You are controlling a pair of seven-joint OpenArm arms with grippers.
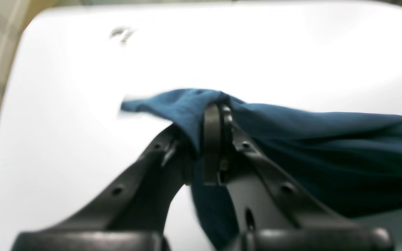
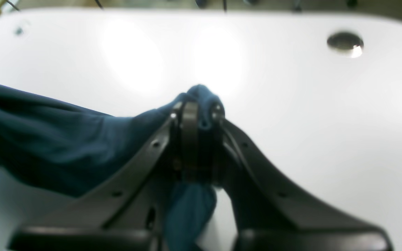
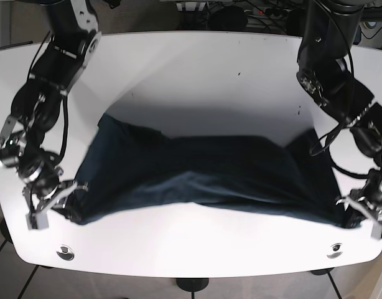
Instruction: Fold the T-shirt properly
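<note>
Mid-fold: my left tool (image 1: 216, 115) and right tool (image 2: 197, 108) each pinch a corner of the T-shirt (image 3: 203, 171), stretched along the near edge of the tabletop (image 3: 197, 75); next, I judge, both corners must travel together toward the far edge.

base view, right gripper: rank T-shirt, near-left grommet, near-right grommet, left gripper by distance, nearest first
From the right gripper, on the base view's left:
1. T-shirt: clamped in its jaws, spread across the table's centre.
2. Near-left grommet: just below it, at the near edge.
3. Near-right grommet: far side, near edge.
4. Left gripper: far right; close to call against 3.
</note>
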